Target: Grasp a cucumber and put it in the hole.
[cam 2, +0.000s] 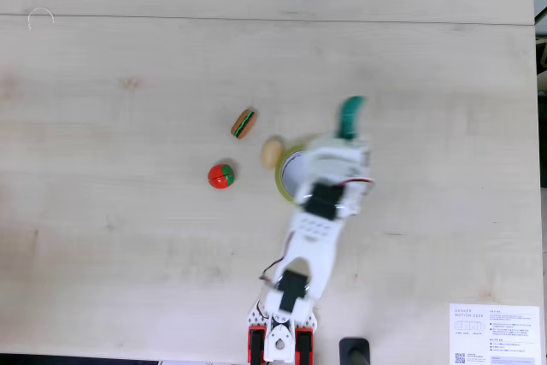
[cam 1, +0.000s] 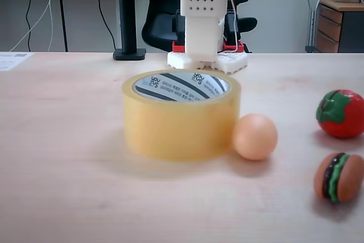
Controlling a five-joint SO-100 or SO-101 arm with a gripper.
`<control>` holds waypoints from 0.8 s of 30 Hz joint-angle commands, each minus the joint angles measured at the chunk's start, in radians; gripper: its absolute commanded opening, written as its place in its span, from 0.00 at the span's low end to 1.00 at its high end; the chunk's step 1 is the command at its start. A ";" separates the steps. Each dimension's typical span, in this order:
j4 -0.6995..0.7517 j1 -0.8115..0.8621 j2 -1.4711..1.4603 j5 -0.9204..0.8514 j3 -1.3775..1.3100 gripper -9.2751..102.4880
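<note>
A wide roll of yellowish translucent packing tape (cam 1: pixel 181 116) lies flat on the pale wooden desk (cam 1: pixel 68 157), its round hole (cam 1: pixel 181 87) facing up and lined with a white core that carries black stripes and small print. In the fixed view from above, the white arm (cam 2: pixel 316 220) reaches from the lower edge across the roll (cam 2: pixel 285 179) and covers most of it, so that only a yellow arc shows at the arm's left side. Past the roll, the blurred hand (cam 2: pixel 350 117) shows a teal-green shape; whether a small dark-green toy cucumber is in it, or whether the fingers are spread or pressed together, cannot be told from the blur. Touching the roll on its right in the low fixed view is a smooth peach-orange ball (cam 1: pixel 255 136). Farther right, well apart from the roll, stand a red toy tomato with green leaves (cam 1: pixel 341 113) and, nearer the camera, a toy burger (cam 1: pixel 338 177) on its edge. The arm's white base (cam 1: pixel 203 32) stands behind the roll, and a sheet of printed paper (cam 2: pixel 494 335) lies at the desk's corner.
</note>
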 commanded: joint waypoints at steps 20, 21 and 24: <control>-0.255 -0.129 0.321 0.100 0.776 0.17; -0.273 -0.130 0.321 0.109 0.796 0.17; -0.310 -0.130 0.307 0.137 0.842 0.17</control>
